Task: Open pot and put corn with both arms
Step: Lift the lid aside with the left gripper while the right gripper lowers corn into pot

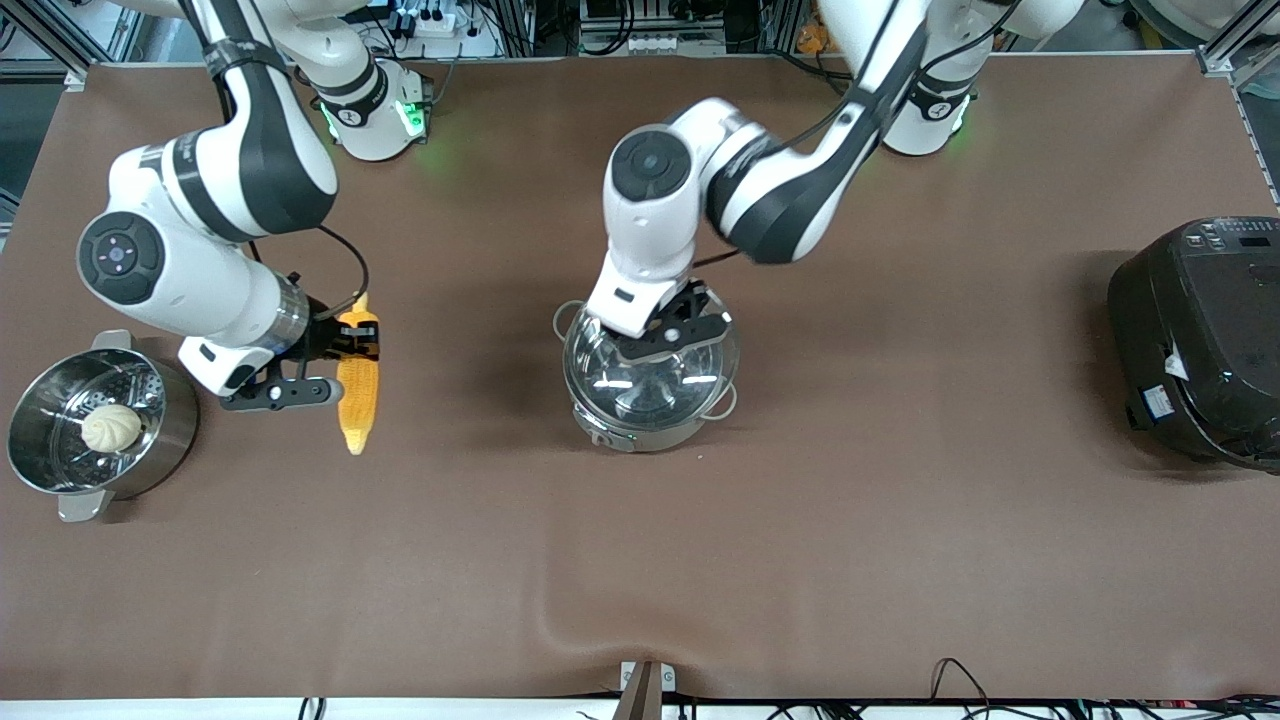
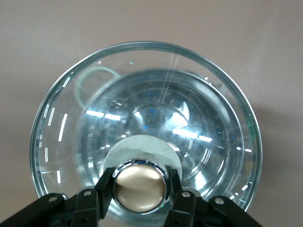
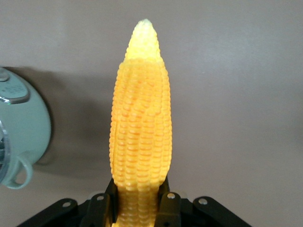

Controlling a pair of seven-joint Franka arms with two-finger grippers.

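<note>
The steel pot stands mid-table. Its glass lid lies over it, slightly offset and seemingly raised a little. My left gripper is shut on the lid's copper-coloured knob; in the left wrist view the gripper has a finger on each side of the knob, and the lid fills the view. My right gripper is shut on the yellow-orange corn near its thick end, toward the right arm's end of the table. In the right wrist view the gripper holds the corn with its pale tip pointing away.
A steel steamer pot with a white bun in it stands at the right arm's end, beside the corn. A big black cooker stands at the left arm's end. The brown table cover has a fold near the front edge.
</note>
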